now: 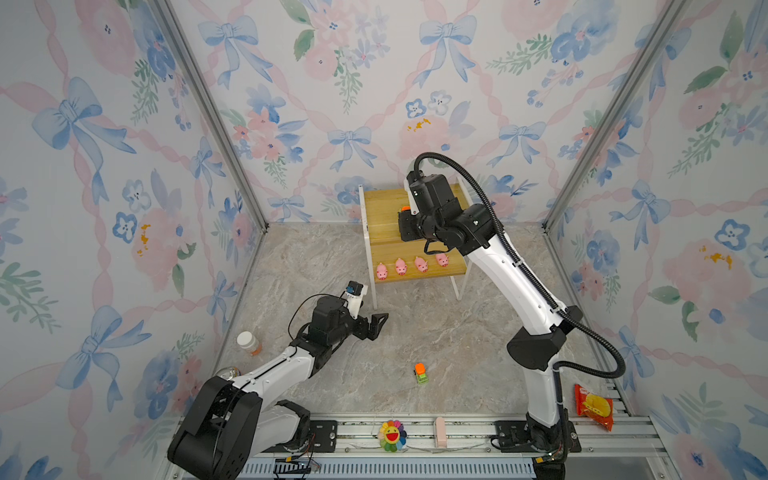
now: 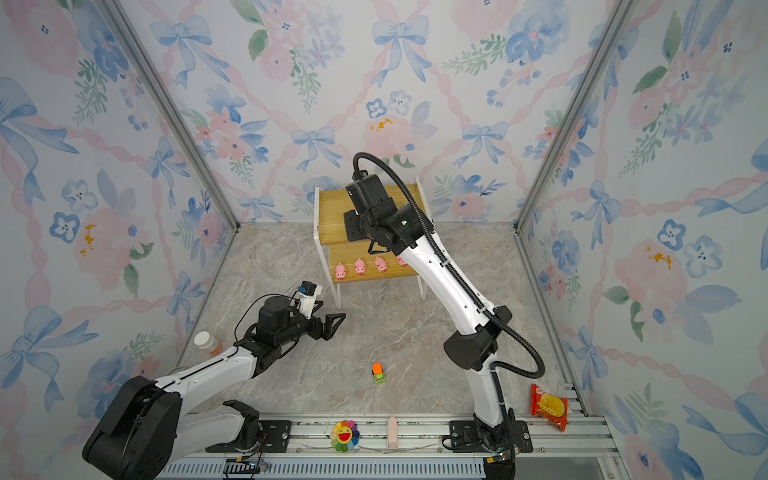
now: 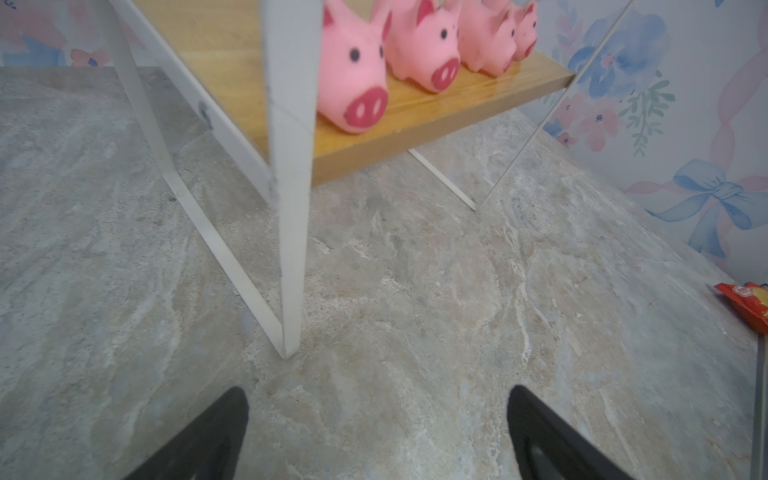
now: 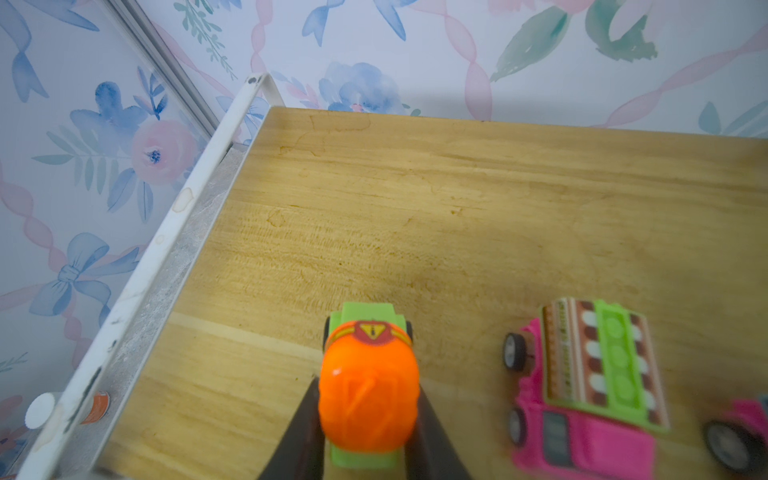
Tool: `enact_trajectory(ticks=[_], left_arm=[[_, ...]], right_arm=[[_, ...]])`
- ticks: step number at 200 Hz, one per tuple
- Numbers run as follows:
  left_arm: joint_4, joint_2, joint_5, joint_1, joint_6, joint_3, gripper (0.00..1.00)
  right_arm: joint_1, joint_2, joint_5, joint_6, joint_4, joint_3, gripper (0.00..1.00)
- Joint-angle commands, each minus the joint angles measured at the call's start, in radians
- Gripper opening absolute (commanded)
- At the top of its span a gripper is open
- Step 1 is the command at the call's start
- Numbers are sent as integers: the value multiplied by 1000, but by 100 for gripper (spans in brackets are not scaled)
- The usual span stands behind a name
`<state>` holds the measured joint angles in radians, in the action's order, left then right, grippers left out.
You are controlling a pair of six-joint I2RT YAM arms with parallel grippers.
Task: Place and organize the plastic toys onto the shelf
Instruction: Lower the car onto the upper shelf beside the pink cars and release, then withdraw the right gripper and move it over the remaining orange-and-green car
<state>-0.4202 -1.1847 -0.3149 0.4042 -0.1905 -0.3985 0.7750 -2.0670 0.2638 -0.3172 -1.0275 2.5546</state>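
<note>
Lab booth: wallpapered panels (image 1: 374, 83), aluminium rail (image 1: 623, 432).

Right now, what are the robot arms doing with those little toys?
The right gripper has an orange-topped truck between its fingers on the top board of the shelf, beside a pink truck. Four pink pigs stand in a row on the lower board. A second orange-topped truck lies on the table. The left gripper is open and empty.

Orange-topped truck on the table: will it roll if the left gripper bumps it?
Probably: the truck likely rolls freely, since the matching truck on the shelf shows black wheels and the table looks smooth. Small and plastic, so likely light and stiff. Its rounded orange top may slip; the flat green sides seem safer.
</note>
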Motion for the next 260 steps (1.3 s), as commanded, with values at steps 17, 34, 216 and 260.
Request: enact_trajectory(ticks=[17,34,216,260], left_arm=[[-1,-1,-12,-10,14,-21,98],[-1,-2,-12,-10,15,-20,98],[-1,-28,-9,-9,16,-21,98],[-1,-30,1,-10,14,-11,98]], right_arm=[[10,-13,17,18,17,29,36],[13,-10,21,22,17,28,36],[205,454,138,94,-3,-400,71],[231,775,-2,-13,145,-1053,70]])
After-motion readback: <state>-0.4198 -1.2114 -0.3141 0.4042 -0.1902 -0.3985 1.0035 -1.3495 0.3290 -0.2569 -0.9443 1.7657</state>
